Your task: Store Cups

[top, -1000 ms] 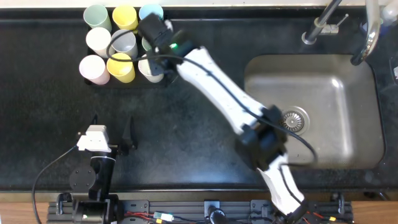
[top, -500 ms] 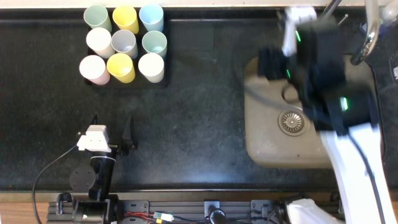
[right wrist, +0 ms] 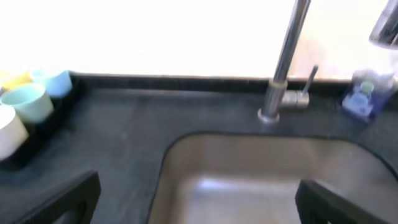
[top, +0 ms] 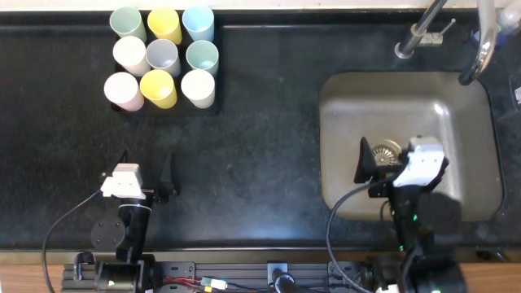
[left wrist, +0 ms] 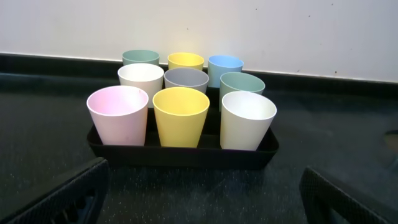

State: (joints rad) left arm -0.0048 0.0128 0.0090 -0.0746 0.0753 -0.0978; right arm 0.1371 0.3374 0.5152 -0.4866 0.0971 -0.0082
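Observation:
Several pastel cups (top: 163, 57) stand upright in three rows in a black tray (top: 175, 111) at the back left of the dark counter. In the left wrist view the cups (left wrist: 180, 115) fill the tray (left wrist: 180, 155) straight ahead. My left gripper (top: 146, 167) rests low near the front left, well short of the tray, open and holding nothing (left wrist: 202, 199). Over the sink (top: 456, 98) at the right, my right gripper (top: 391, 159) stands open and holds nothing (right wrist: 199, 199). It faces the faucet (right wrist: 283, 68), with a few cups (right wrist: 25, 102) off to the side.
A faucet (top: 419, 32) rises behind the steel sink basin (right wrist: 267, 174). A small blue bottle (right wrist: 364, 93) stands by the wall beside it. Bare dark counter (top: 252, 138) stretches between the tray and the sink.
My right arm has drawn back from the cup tray, swung across over the sink, and now sits folded low near its base. The left arm and the cups have not moved.

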